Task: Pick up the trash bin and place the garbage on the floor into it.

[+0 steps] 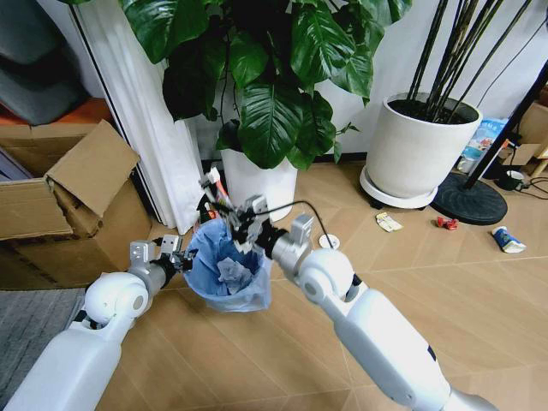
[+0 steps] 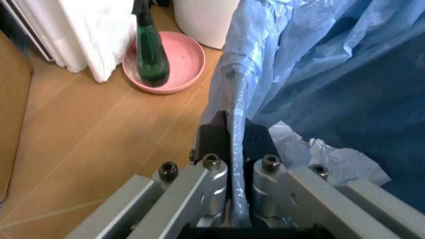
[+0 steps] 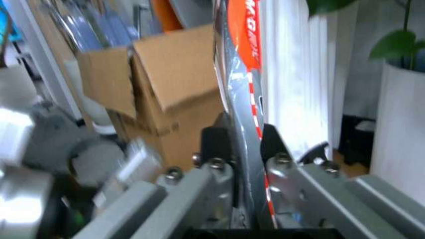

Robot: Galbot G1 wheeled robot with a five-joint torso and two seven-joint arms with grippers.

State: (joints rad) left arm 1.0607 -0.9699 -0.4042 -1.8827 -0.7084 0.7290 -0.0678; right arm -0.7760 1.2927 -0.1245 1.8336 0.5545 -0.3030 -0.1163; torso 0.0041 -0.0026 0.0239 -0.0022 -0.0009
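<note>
Between the two arms, above the floor (image 1: 257, 360), hangs the trash bin (image 1: 229, 282) with its blue bag over the rim. The left gripper (image 1: 175, 259) has its jaws pinched tight on the bin's rim and the blue bag, on the side nearest that arm. Inside the bin, just past those jaws, lie white crumpled papers (image 2: 332, 154).

The right gripper (image 1: 240, 224) is over the far edge of the bin, just above the opening. Its jaws are closed on a thin silver and orange-red wrapper (image 3: 240, 99), which sticks up out of them. The wrapper is not in the bin yet.

More garbage lies on the floor, well away from the jaws, on the right arm's side: a yellow-white packet (image 1: 388, 222), a small red piece (image 1: 446, 223), a blue-white packet (image 1: 508, 241) and a white round lid (image 1: 329, 241).

Behind the bin stand a leafy plant in a white pot (image 1: 259, 180) and a bigger white pot (image 1: 419, 150). A cardboard box (image 1: 73, 205) sits beyond the left gripper. A green bottle (image 2: 151, 55) stands in a pink dish (image 2: 182, 62) near the bin.
</note>
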